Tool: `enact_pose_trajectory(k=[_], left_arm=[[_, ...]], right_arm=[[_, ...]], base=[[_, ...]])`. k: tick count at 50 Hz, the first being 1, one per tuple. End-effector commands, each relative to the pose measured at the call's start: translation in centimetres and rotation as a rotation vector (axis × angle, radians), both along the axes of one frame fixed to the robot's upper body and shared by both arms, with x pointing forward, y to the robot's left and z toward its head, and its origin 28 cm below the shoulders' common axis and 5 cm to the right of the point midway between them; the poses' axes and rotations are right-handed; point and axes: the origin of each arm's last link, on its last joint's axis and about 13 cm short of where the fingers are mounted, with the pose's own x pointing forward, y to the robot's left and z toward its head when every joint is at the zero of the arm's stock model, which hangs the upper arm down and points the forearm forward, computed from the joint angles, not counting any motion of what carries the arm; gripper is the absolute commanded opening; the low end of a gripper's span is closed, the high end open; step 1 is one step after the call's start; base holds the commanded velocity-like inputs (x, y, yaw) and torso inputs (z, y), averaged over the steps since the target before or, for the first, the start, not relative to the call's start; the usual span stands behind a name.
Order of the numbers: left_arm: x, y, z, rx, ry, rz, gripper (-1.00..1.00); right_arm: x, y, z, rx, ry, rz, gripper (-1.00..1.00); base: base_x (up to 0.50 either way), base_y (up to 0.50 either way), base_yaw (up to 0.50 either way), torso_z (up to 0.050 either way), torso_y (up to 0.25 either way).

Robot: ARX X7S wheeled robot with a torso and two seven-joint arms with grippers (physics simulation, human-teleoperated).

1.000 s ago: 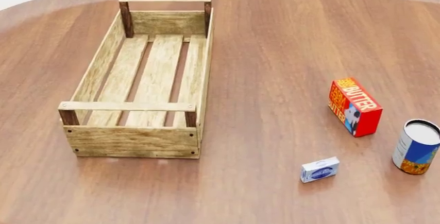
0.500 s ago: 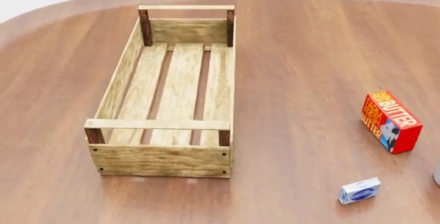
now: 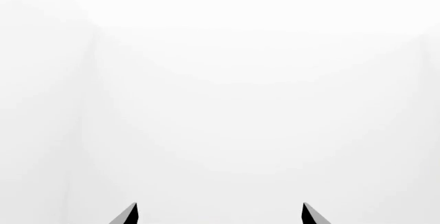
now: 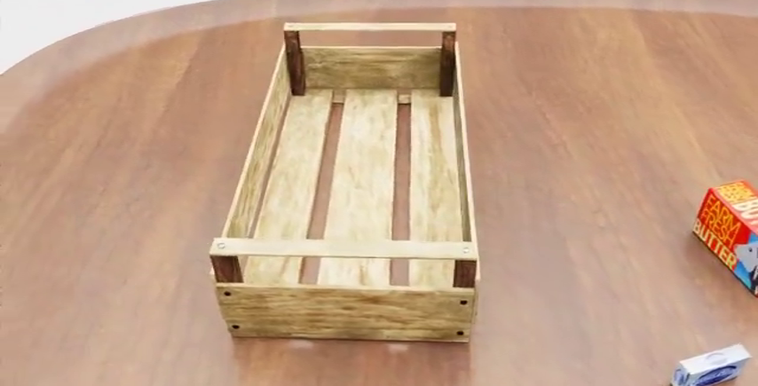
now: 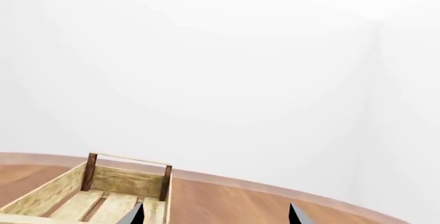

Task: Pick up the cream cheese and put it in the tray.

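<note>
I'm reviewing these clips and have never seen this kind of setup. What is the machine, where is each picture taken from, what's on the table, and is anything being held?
This is a simulated wheeled robot with two arms, each ending in a grasping tool. One picture comes from a camera on its head, looking down at a brown wooden table. The other two come from cameras near each tool.

On the table stands the tray, a long slatted wooden crate with nothing in it. At the head view's right edge are a red butter box and, nearer the robot, the small cream cheese, both cut off by the frame.

The left tool shows only two dark fingertips against white wall. The right tool points over the crate's far end. Both look open, and neither holds anything.
</note>
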Motion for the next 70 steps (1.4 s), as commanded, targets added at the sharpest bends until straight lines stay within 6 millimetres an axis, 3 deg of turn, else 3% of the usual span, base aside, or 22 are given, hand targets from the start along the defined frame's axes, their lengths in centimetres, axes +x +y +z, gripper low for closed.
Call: enact_pose_trajectory(k=[1, 70], left_arm=[[0.0, -0.03, -0.02, -0.001, 0.001, -0.001, 1.0], [0.04, -0.12, -0.05, 0.004, 0.004, -0.01, 1.0]], right_arm=[[0.01, -0.06, 0.01, 0.005, 0.0, 0.001, 1.0], [0.27, -0.33, 0.11, 0.034, 0.011, -0.007, 1.0]], base=[[0.15, 0.14, 0.0, 0.0, 0.0], [0.15, 0.11, 0.0, 0.0, 0.0]])
